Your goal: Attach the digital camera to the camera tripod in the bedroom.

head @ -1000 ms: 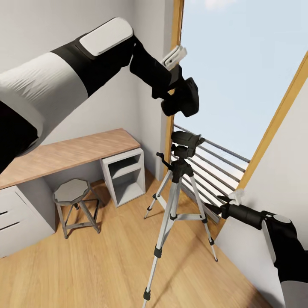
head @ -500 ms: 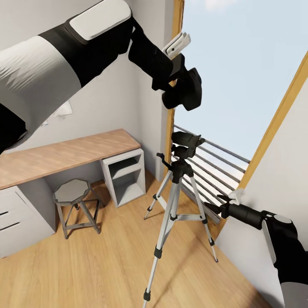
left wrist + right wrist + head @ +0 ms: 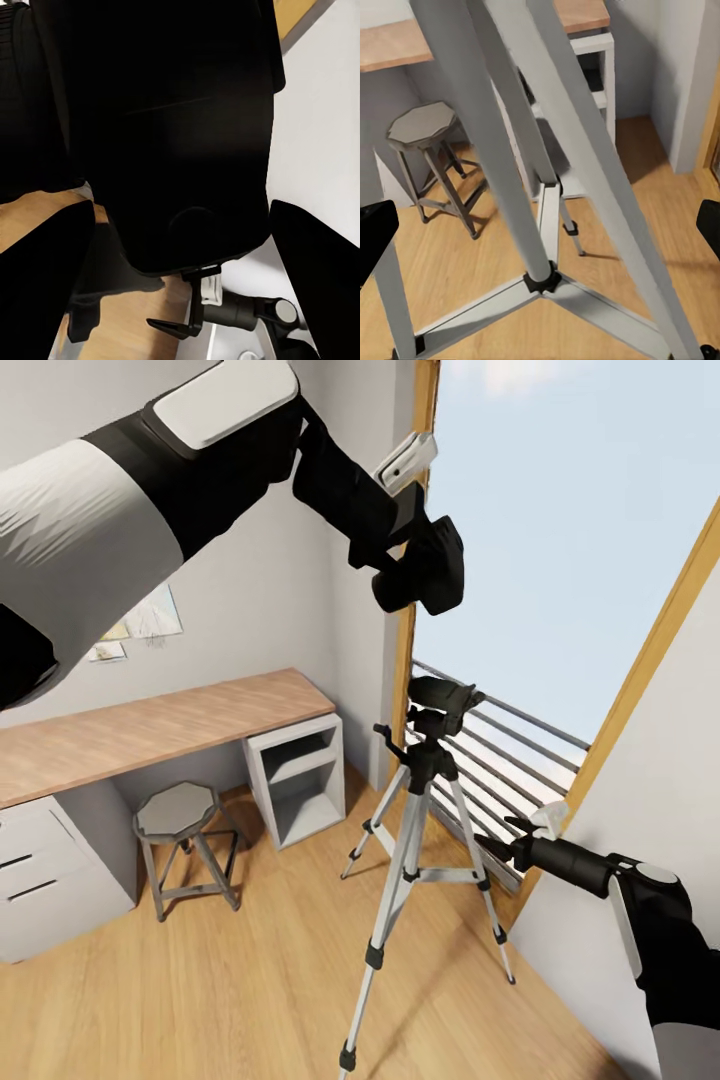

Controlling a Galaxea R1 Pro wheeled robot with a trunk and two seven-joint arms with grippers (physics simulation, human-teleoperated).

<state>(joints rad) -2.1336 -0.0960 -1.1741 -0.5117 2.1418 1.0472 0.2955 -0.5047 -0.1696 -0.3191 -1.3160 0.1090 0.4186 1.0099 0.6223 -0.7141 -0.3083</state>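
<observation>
My left gripper (image 3: 418, 582) is shut on the digital camera (image 3: 445, 565), a black body held high in front of the window frame. The left wrist view has the camera (image 3: 180, 150) dark between both fingers (image 3: 37, 285), with the tripod's black head (image 3: 247, 309) beyond it. The camera tripod (image 3: 415, 800) stands on the wood floor, its head (image 3: 442, 702) directly under the camera with a clear gap. My right gripper (image 3: 503, 848) is open, low beside the tripod's right leg. In the right wrist view the silver legs (image 3: 532, 187) cross between its spread fingertips.
A wood-topped desk (image 3: 150, 725) runs along the left wall, with grey drawers (image 3: 40, 870) and a grey cube shelf (image 3: 300, 765) beneath. A grey octagonal stool (image 3: 185, 810) stands before it. The tall window's balcony rail (image 3: 520, 735) is behind the tripod, a pale wall (image 3: 660, 760) at right.
The head view has shifted slightly, so the room sits a little lower. The left gripper has lifted the camera a bit higher above the tripod head. The right arm stays put.
</observation>
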